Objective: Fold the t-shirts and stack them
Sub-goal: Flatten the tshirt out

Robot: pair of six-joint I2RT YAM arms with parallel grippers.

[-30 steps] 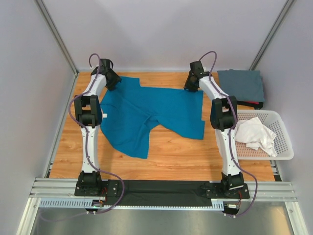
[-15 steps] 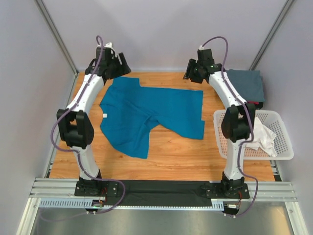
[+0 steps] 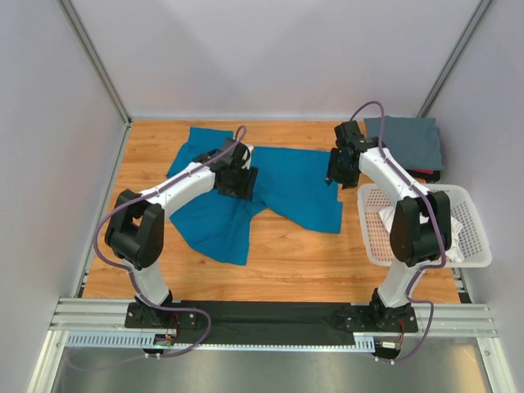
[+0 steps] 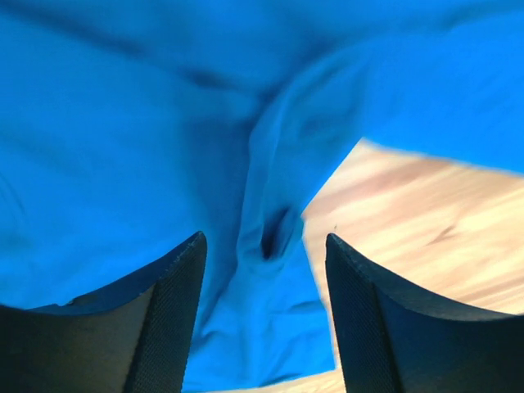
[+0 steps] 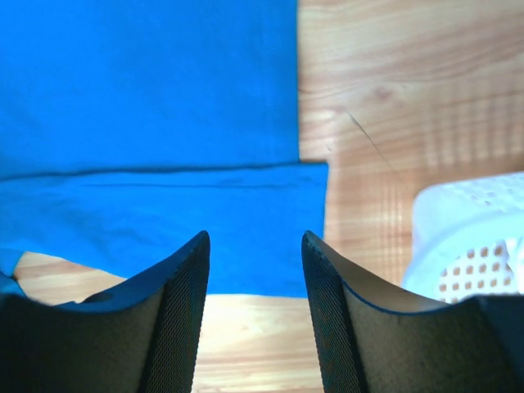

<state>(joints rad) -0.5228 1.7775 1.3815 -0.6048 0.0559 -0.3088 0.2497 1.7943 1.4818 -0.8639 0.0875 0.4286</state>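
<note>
The teal-blue t-shirt (image 3: 282, 188) lies spread on the wooden table, rumpled at its near left. My left gripper (image 3: 244, 182) hovers open over its middle. In the left wrist view a raised crease of teal cloth (image 4: 270, 229) runs between the open fingers of the gripper (image 4: 264, 239), which hold nothing. My right gripper (image 3: 336, 174) hangs open over the shirt's right edge. The right wrist view shows that gripper (image 5: 255, 237) above the teal hem (image 5: 164, 221), apart from it. A slate grey t-shirt (image 3: 405, 142) lies folded at the back right. A white t-shirt (image 3: 449, 233) sits crumpled in the basket.
The white lattice basket (image 3: 426, 260) stands at the right, close beside my right arm; its rim (image 5: 467, 237) shows in the right wrist view. Something red (image 3: 422, 173) peeks from under the grey shirt. Bare wood (image 3: 311, 262) lies in front of the teal shirt.
Both grippers have come from the far edge of the teal shirt toward me, the left to the shirt's middle, the right down along its right edge. Both jaws stand open.
</note>
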